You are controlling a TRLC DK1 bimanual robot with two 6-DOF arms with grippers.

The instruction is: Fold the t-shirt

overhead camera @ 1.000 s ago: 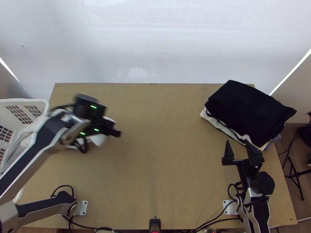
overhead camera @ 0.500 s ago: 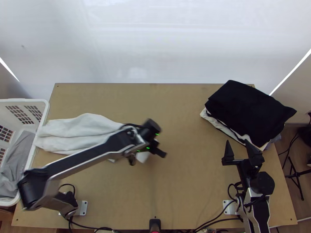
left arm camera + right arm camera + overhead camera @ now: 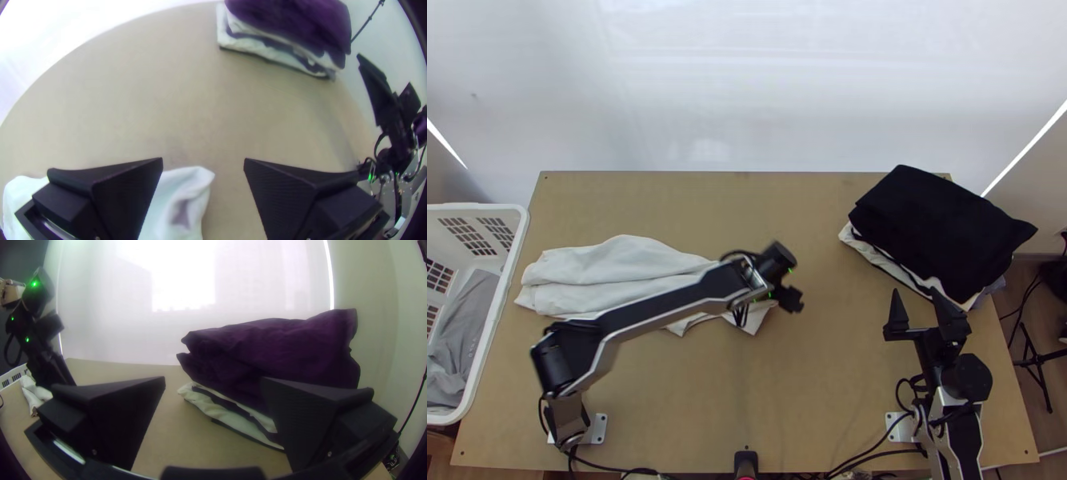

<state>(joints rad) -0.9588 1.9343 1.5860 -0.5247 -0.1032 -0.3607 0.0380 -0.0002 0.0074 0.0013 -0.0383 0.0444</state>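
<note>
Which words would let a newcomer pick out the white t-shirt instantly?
On the wooden table, look left, beside the white laundry basket. The white t-shirt lies there in long, loose folds, partly under the left arm. Unlike the grey cloth in the basket and the black-topped stack at right, it lies by itself.

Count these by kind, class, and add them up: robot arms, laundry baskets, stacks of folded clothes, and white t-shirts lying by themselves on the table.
Robot arms (left arm, right arm): 2
Laundry basket: 1
Folded stack: 1
Loose white t-shirt: 1
Total: 5
</note>
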